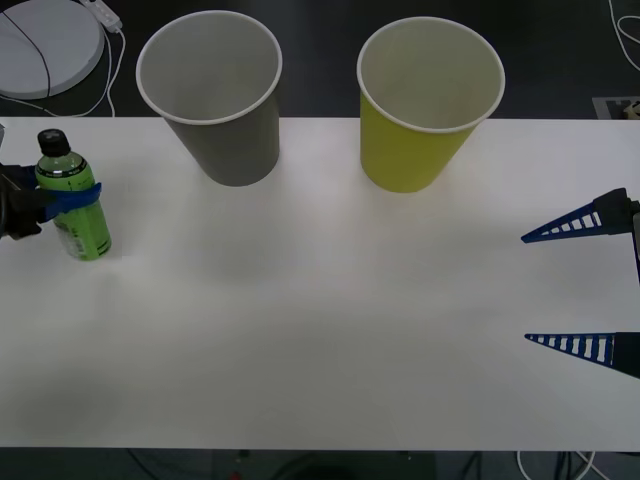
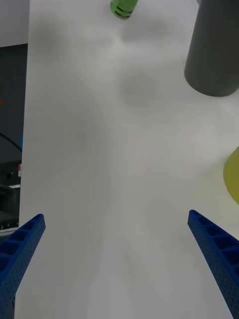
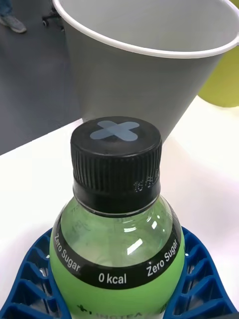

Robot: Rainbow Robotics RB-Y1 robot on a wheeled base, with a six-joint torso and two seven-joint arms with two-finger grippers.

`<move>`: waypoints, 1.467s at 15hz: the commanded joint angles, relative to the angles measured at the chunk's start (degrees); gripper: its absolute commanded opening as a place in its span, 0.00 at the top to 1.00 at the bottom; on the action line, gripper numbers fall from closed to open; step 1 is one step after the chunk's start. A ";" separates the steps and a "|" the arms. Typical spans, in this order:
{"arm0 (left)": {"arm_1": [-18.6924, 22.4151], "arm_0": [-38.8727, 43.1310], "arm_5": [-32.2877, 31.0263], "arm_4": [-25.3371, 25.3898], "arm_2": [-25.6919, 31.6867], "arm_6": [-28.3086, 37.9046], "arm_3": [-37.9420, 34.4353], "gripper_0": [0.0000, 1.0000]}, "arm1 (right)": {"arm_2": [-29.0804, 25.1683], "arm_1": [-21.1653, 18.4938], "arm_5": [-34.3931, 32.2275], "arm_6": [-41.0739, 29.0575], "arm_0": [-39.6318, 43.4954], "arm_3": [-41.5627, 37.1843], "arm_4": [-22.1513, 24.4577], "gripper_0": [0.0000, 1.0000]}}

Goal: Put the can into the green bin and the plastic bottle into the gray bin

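The left gripper (image 1: 62,203) sits at the table's 9 o'clock edge in the front view, its blue ribbed fingers (image 3: 199,279) clamped round the middle of the plastic bottle (image 1: 75,196). The bottle stands nearly upright, long axis vertical with a slight tilt, black cap (image 3: 117,159) uppermost and marked with a pale cross; a black band reads "Zero Sugar" and "0 kcal".

The right gripper (image 1: 568,288) hovers at the 3 o'clock edge, its two fingers spread wide with bare tabletop between them.

The white table (image 1: 320,330) is plain and matte, with dark floor beyond its far edge. A round white disc (image 1: 45,45) with a cable lies on that floor at 11 o'clock.

At 12 o'clock two large paper cups stand mouth up, side by side and apart: the gray bin (image 1: 215,95) toward 11, the green bin (image 1: 425,105) toward 1. What shows of their pale insides holds nothing. The bottle is well apart from both, nearer the gray one.
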 commanded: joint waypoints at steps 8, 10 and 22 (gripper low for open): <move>8.16 -3.34 -12.72 -6.82 5.18 10.49 0.01 1.00 | 0.00 0.00 0.00 0.00 0.00 0.00 0.00 0.00; 8.51 -5.27 -14.39 -8.84 5.53 13.39 -0.08 1.00 | 0.00 0.00 0.00 0.00 0.00 0.00 0.00 0.00; 8.51 -18.72 -31.53 -19.91 8.61 23.93 -0.08 1.00 | 0.00 0.00 0.00 0.00 0.00 0.00 0.00 0.00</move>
